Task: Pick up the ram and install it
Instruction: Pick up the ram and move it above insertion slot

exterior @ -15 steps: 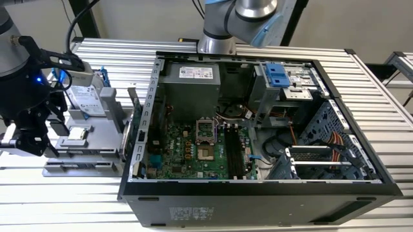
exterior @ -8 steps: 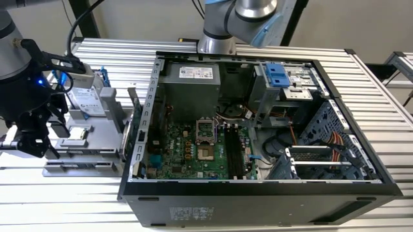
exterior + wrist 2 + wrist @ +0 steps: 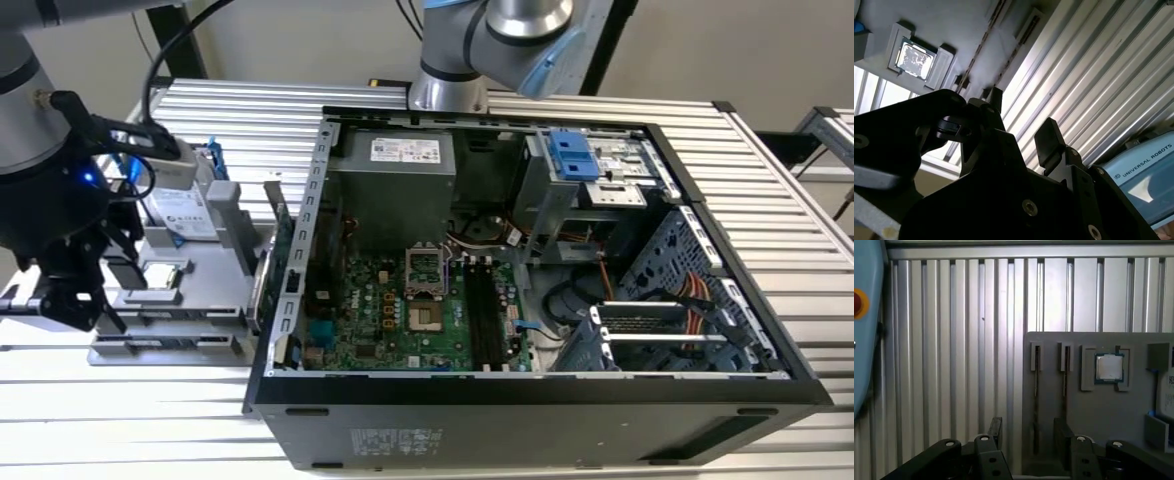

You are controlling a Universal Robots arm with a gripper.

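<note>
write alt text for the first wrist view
Open, empty gripper hangs above a grey holder on a ribbed metal table, its fingers framing a slot with the ram on edge. A second slotted stick and a square silver processor chip sit alongside.

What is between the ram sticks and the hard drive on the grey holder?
The processor chip, seated in its pocket on the grey holder, lies between the ram sticks standing on edge and the hard drive; the first wrist view shows it.
</note>
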